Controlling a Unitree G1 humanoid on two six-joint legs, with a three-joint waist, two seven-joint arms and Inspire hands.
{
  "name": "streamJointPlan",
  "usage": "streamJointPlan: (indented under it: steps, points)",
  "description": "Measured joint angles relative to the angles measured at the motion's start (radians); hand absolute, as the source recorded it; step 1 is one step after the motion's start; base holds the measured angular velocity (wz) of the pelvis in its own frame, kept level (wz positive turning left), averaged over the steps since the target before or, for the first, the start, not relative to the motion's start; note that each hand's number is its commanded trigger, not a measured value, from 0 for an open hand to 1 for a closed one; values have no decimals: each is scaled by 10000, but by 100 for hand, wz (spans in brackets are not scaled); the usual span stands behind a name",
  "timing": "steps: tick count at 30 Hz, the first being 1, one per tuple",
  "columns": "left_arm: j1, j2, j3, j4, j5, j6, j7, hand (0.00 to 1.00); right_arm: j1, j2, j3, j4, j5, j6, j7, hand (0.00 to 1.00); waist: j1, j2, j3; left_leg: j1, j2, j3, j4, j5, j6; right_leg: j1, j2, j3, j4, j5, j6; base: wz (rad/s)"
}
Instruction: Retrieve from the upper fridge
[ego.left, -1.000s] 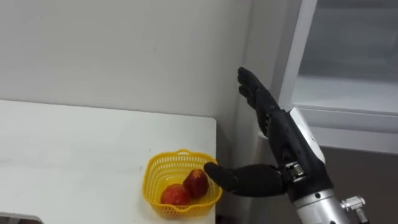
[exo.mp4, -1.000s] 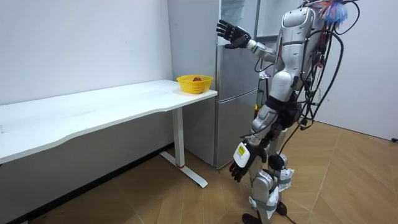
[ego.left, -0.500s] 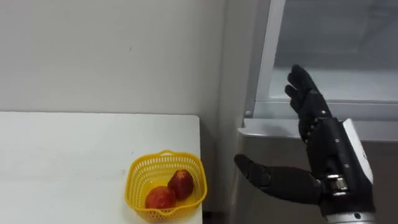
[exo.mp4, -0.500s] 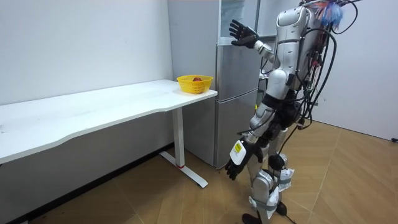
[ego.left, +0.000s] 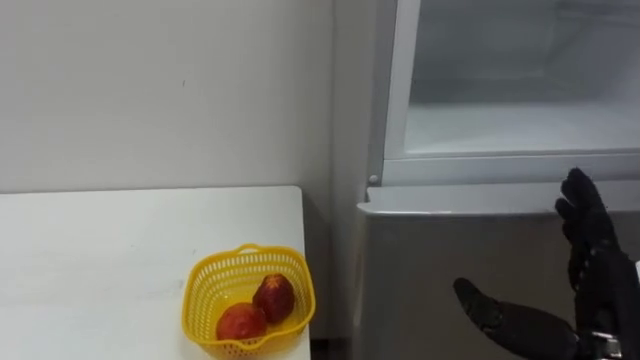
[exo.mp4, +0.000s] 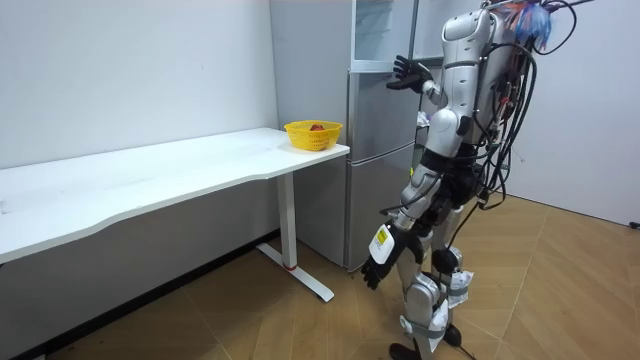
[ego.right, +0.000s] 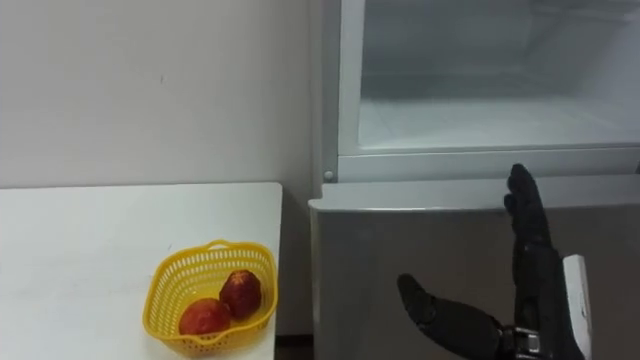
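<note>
- Grey fridge (ego.left: 450, 260): its upper compartment (ego.left: 520, 120) stands open.
- Right hand (ego.right: 540, 285), fingers straight, thumb spread, holding nothing, is raised before the lower door, just under that opening.
- Left hand (exo.mp4: 378, 270) hangs by the thigh; grip unreadable.
- Yellow basket (ego.left: 205, 300) with two red fruits (ego.left: 272, 297) sits on the table (ego.left: 100, 250) near the fridge.

Bright, even light is filling the room. The fridge's (ego.left: 430, 250) open upper part is glowing pale, and the table (exo.mp4: 150, 175) is softly shading the wall (exo.mp4: 150, 260) beneath.
</note>
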Motion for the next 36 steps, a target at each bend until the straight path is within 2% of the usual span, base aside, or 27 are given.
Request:
streamJointPlan:
  steps: [5,8,14,16,22,23,25,28,32,36]
  points:
    - [216,-7,2,-362,-10,-8,70,0,260,-3,-63,566,11,-225,-419,0,-34,-22,-21,26,13,30,-36,0,-2,5,14,-7,-45,0,0,1]
    - [450,-8,3,-590,-213,11,113,0,361,-6,-348,1028,1265,-231,-645,0,-199,-48,-39,115,9,65,-81,1,-3,33,22,31,-150,6,2,-1]
    - [804,-2,0,-1121,-209,7,-57,0,292,-27,-1246,1709,2435,-259,-1439,0,-299,-151,-54,142,0,104,-144,2,-2,55,40,160,-163,5,11,-2]
    - [821,-14,55,-1074,-197,13,-55,0,307,14,-1559,2188,3380,-248,-1704,0,-360,-207,-52,152,-9,70,-144,2,-2,91,45,165,-178,-6,27,5]
    - [927,-64,218,-1118,-206,77,-47,0,313,50,-2237,3380,5226,-245,-2399,0,-566,-169,-22,133,-38,47,-155,-2,4,26,2,162,-154,-81,62,1]
    - [957,-67,219,-1176,-206,95,-77,0,314,49,-2328,3433,5466,-237,-2428,0,-603,-189,-4,127,-39,48,-157,-2,4,17,3,162,-154,-81,62,0]
    - [1173,-66,247,-1555,-206,184,-192,0,308,39,-2766,3435,6727,-238,-2676,0,-759,-128,-28,101,-39,58,-155,-2,4,26,6,176,-155,-84,63,0]
    - [1149,-73,554,-1779,-196,178,-285,0,307,30,-3438,3443,8046,-243,-3060,0,-798,-110,-21,99,-34,53,-136,-1,3,7,4,175,-161,-94,52,0]
    - [1149,-77,912,-1925,-202,169,-308,0,302,-6,-3966,3398,9138,-261,-3173,0,-844,-122,-21,118,-38,74,-141,1,3,-8,8,200,-123,-116,46,-1]
    - [1145,-60,1221,-1927,-183,151,-394,0,299,-77,-4379,2902,11292,-365,-3090,0,-980,-139,-23,124,-62,67,-137,2,5,-1,-9,153,-123,-132,64,1]
